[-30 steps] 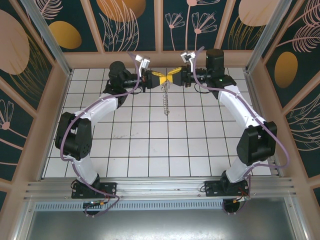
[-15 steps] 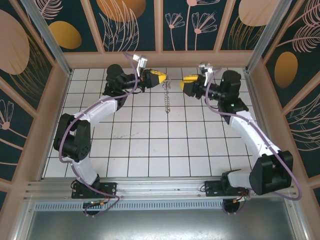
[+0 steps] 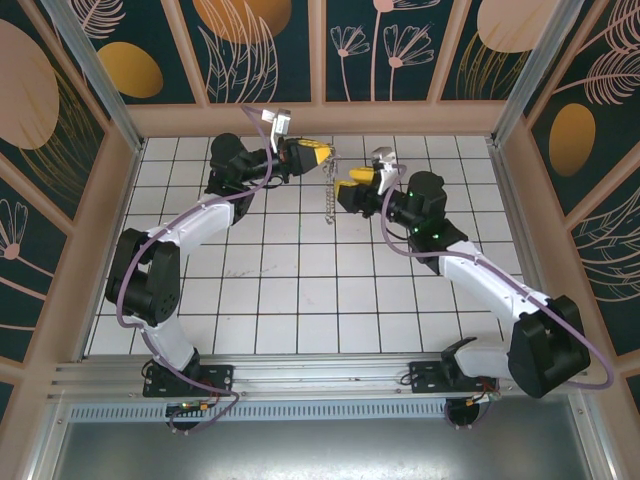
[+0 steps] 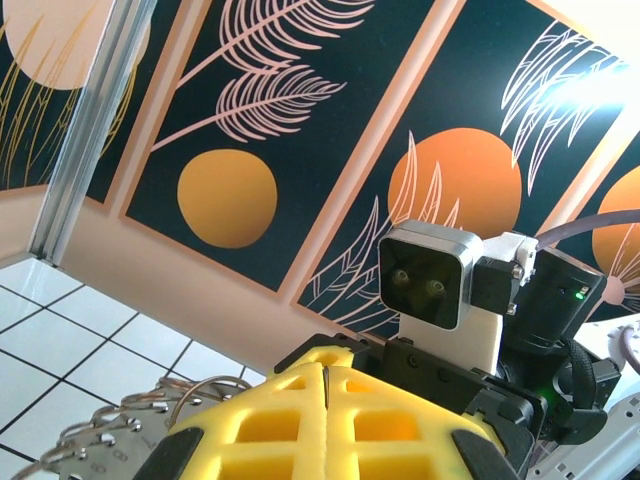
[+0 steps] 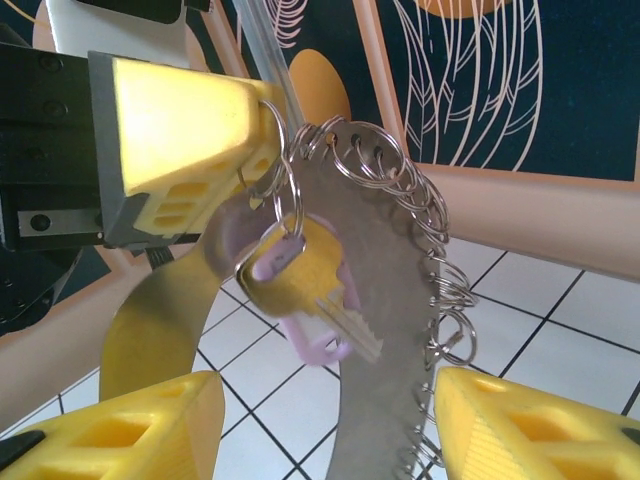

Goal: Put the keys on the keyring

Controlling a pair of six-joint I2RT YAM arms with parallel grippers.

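Jaws on the left gripper (image 3: 323,154) clench the keyring (image 5: 385,330); right gripper (image 3: 345,188) jaws hang released. The key (image 5: 318,305) looks threaded on; task seemingly near done.

In the top view the keyring (image 3: 327,196) hanging from the left gripper (image 3: 322,154) is a thin streak; its rings and whatever hangs on them are too small to tell. In the left wrist view the bottom edge cuts off the keyring (image 4: 120,440) and that gripper's yellow fingers (image 4: 250,440), which hide the spot where the ring is pinched. In the right wrist view the key (image 5: 312,325) is blurred and partly covers a purple piece (image 5: 318,262). The keyring's strip runs off the bottom edge, and so do the right gripper's (image 5: 320,425) fingers (image 5: 120,430).
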